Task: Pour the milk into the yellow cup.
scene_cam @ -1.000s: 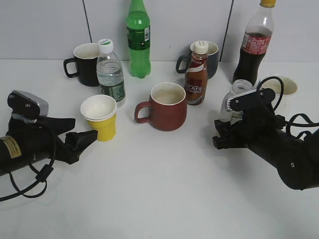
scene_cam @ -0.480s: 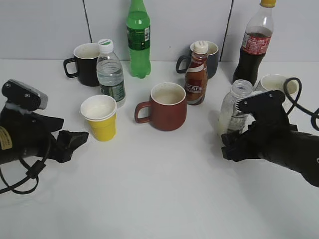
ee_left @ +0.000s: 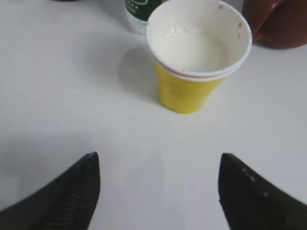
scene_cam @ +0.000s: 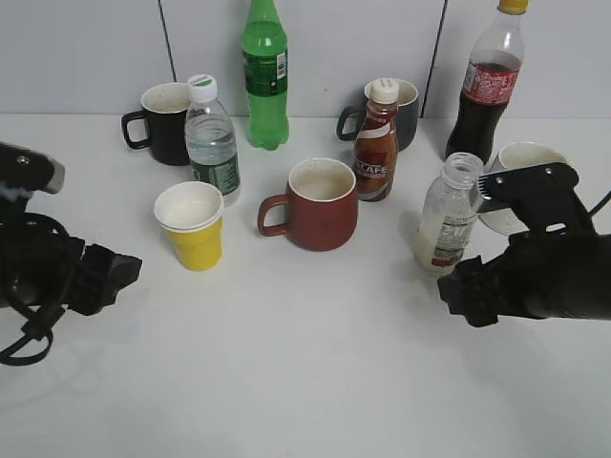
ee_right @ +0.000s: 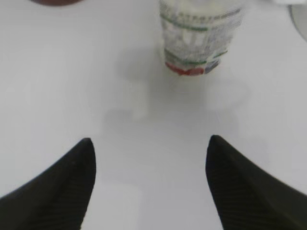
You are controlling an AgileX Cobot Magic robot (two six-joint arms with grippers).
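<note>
Milk bottle (scene_cam: 447, 221) found upright and capless on the desk (scene_cam: 305, 382) in the exterior view, right of centre, white liquid filling roughly its lower third. Stood just ahead of the right gripper (scene_cam: 468, 294), apart from it. Yellow cup (scene_cam: 194, 226) noted left of centre, beside the water bottle (scene_cam: 211, 138), well apart from the milk, with the dark red mug (scene_cam: 319, 203) between them. Left gripper (scene_cam: 113, 277) positioned near the cup, not touching.

Left wrist view: left gripper (ee_left: 156, 191) spread wide, nothing between the fingers (ee_left: 72, 191). Cup (ee_left: 197, 57) observed upright, white liquid already inside, a few brown specks on the inner wall.

Right wrist view: right gripper (ee_right: 151, 187) likewise wide and empty. Base of the bottle (ee_right: 199, 40), with its red band, seen ahead and slightly right of the gap's centre line.

Judged: pour appears largely done. Risks from here: capless bottle liable to tip and spill if clipped by a gripper moving off-centre; light cup prone to sliding or toppling under any sideways nudge from the left side; overfilling possible should more be poured.
</note>
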